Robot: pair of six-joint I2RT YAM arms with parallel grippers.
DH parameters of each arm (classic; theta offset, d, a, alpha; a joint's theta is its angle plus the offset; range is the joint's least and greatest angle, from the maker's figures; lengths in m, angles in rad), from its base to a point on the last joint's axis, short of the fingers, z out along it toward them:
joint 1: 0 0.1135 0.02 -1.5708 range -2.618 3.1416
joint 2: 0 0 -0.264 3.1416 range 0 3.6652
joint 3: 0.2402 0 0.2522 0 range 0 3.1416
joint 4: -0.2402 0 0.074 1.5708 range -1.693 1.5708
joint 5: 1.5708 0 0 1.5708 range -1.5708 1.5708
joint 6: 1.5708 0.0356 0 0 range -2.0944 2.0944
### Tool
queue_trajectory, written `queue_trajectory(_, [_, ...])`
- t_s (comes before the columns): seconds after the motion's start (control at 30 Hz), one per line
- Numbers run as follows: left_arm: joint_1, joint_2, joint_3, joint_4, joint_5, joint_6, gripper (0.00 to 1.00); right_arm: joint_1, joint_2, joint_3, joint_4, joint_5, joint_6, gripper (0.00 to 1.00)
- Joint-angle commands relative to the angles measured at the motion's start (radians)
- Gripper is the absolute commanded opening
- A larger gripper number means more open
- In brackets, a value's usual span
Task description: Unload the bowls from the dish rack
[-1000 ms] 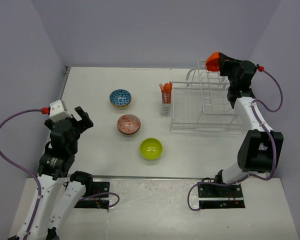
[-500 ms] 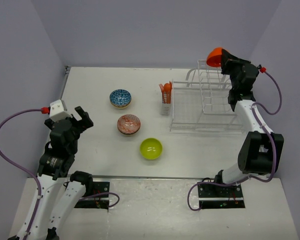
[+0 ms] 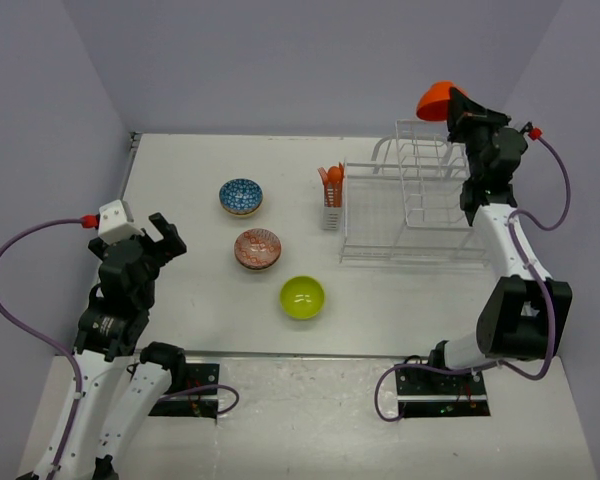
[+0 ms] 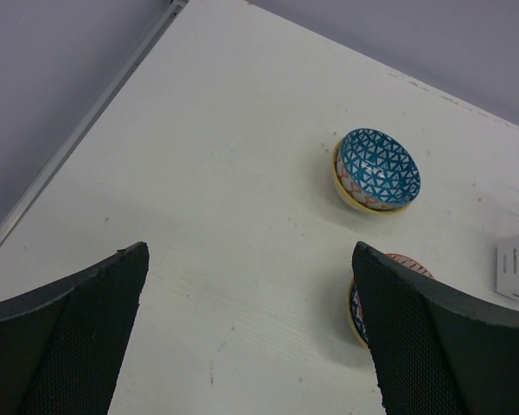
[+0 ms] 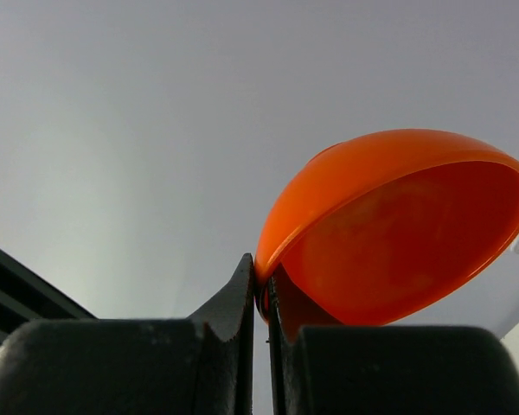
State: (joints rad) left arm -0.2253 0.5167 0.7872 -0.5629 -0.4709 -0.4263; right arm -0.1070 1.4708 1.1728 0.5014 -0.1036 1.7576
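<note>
**Orange bowl held high above the rack; three bowls out on the white bench**

The bench (image 3: 190,290) is a flat, matte white surface closed in by plain pale lavender-grey walls (image 3: 300,60) at the back and on both sides. A thin strip runs along its left edge where it meets the wall.

The white wire dish rack (image 3: 410,262) stands on the right half of the bench. Its taller slotted section is toward the back, and a utensil holder (image 3: 331,190) with orange pieces sits at its left end.

The right fingers (image 5: 246,298) are clenched on the rim of the plain orange bowl (image 5: 398,233). They hold it tilted in the air above the rack's back right corner, against the rear wall.

Three bowls rest on the open bench left of the rack, each apart from the others:
- the blue mosaic bowl (image 3: 241,196), farthest back
- the red-brown patterned bowl (image 3: 257,249), in the middle
- the yellow-green bowl (image 3: 302,297), nearest the arms

The left fingers (image 3: 166,236) are spread wide and grasp nothing. They hover over the left side of the bench, well apart from the bowls.
</note>
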Motion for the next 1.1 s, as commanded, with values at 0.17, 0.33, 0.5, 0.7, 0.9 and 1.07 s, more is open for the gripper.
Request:
queue_trajectory(0.17, [-0.005,-0.012,-0.006,0.037,0.009,0.017,1.00,-0.010,-0.067,-0.007,0.134,-0.065,0.052,0.00])
queue_trajectory(0.33, [-0.005,-0.014,-0.006,0.037,0.009,0.017,1.00,-0.010,-0.115,-0.022,0.157,-0.102,0.049,0.00])
queue_trajectory(0.5, [-0.005,-0.020,-0.008,0.037,0.014,0.018,1.00,-0.010,-0.147,-0.021,0.204,-0.224,0.043,0.00])
queue_trajectory(0.7, [-0.005,-0.026,-0.009,0.038,0.014,0.018,1.00,-0.008,-0.234,-0.039,0.224,-0.289,-0.006,0.00])
queue_trajectory(0.9, [-0.005,-0.029,-0.009,0.037,0.009,0.018,1.00,0.019,-0.331,0.007,0.112,-0.380,-0.145,0.00])
queue_trajectory(1.07, [-0.005,-0.021,-0.008,0.032,-0.003,0.017,1.00,0.130,-0.385,0.196,-0.243,-0.484,-0.487,0.00])
